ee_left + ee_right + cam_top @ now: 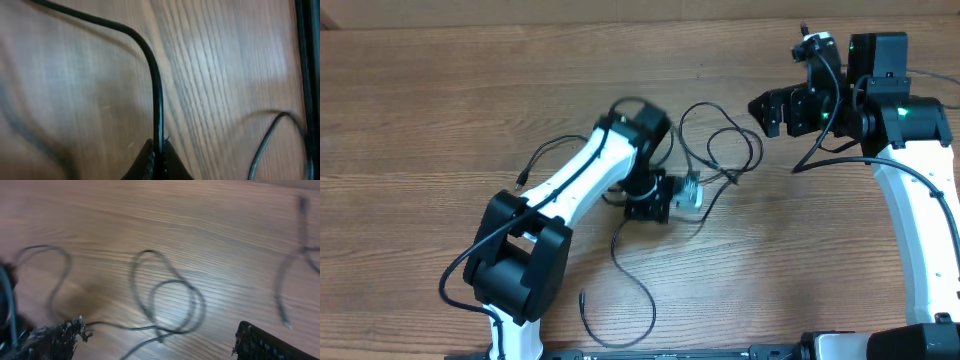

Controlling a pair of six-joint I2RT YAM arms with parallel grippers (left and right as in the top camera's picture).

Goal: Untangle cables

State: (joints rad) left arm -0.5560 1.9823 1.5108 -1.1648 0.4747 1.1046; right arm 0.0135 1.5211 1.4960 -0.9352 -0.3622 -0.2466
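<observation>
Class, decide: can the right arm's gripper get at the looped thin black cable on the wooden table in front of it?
Probably yes. The right gripper hangs open near the looped thin black cable, and nothing lies between them. The left gripper, shut on a black strand, sits to one side.

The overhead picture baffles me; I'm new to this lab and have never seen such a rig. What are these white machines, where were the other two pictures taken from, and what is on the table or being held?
The left arm and the right arm are white robot arms at a wooden table. The wide picture looks straight down from above. The other two come from a small camera on each wrist, looking past that arm's own fingers. Thin black cables lie in loops on the table. The left gripper is shut on one cable. The right gripper is open and holds nothing.
</observation>
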